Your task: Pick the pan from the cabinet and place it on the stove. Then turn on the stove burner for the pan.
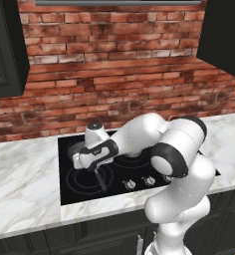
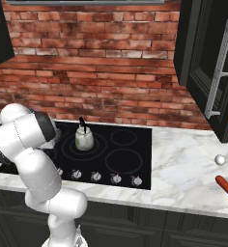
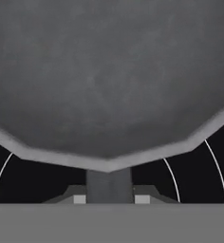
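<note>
Low over stove (image 1: 84,184), pincer (image 3: 109,198) clamping pan (image 3: 109,80) handle.

The white arm (image 1: 174,164) rises from its base, folds at the elbow and reaches left and down over the stove (image 1: 69,191). The gripper (image 3: 109,197) hangs low above the stove's left side, its fingers (image 3: 76,197) closed on the pan's handle (image 3: 109,185).

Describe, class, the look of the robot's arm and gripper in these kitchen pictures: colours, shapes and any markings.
The arm is built of smooth, rounded glossy white segments with dark, nearly black bands at the joints. It rises on a white column. The gripper sits on a white hand with a black band; its finger tips are small and grey-dark. No cables or markings show.
</note>
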